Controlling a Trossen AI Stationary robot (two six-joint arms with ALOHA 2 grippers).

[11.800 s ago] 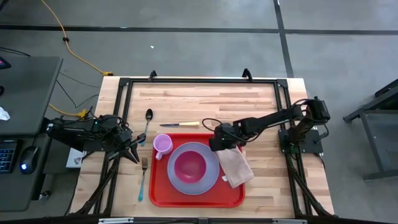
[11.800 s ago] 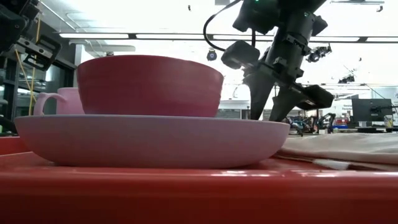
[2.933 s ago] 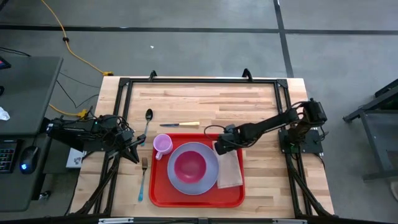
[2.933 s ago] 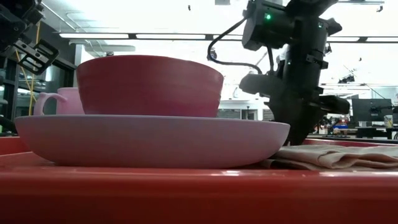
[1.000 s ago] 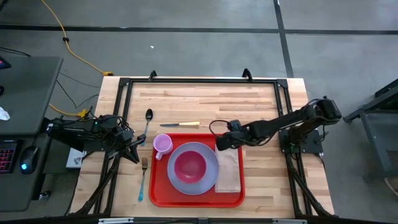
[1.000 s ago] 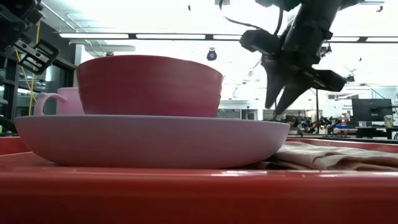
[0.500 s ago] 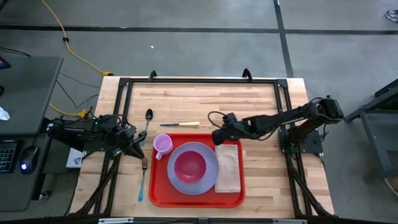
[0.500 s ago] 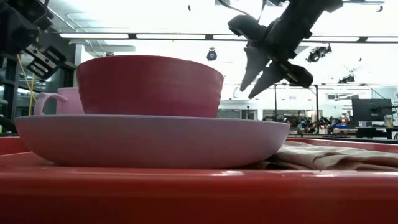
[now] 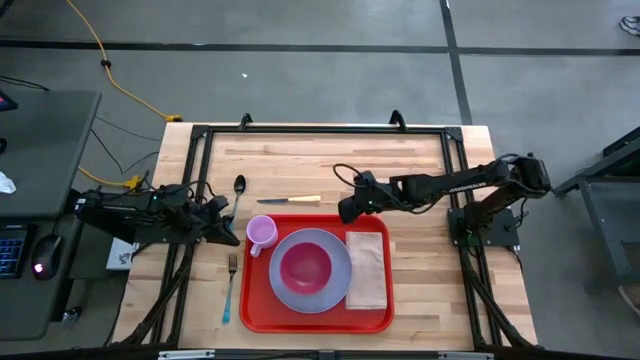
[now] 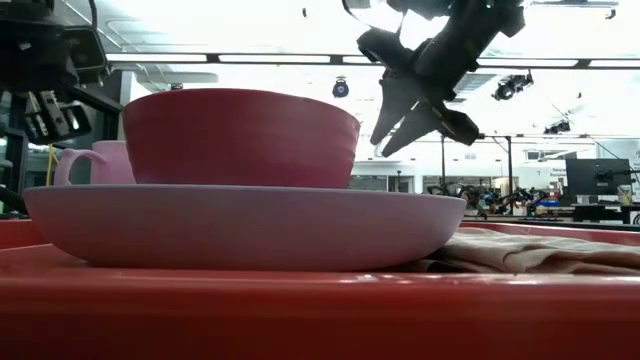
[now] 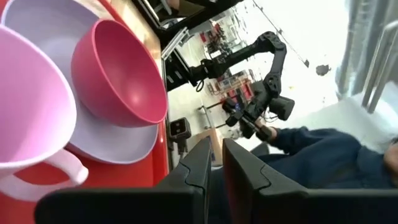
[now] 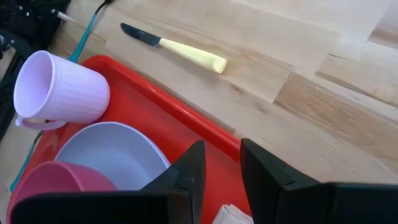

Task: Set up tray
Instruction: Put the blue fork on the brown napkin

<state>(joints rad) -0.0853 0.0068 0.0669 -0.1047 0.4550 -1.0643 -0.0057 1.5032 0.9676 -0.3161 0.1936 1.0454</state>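
Starting at left centre of the high view, the left gripper (image 9: 222, 229) hangs near the fork (image 9: 230, 287), fingers nearly together, empty. The tray (image 9: 316, 320) sits lower centre. The right gripper (image 9: 347, 210), slightly parted and empty, should be squared over the knife (image 9: 289, 200) before lowering.

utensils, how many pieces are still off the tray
3: spoon and fork on the table left of the red tray, yellow-handled knife just beyond its far edge.

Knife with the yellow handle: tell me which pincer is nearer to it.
Right. The right pincer hovers just beside the knife handle's end; the left pincer sits farther off, past the spoon.
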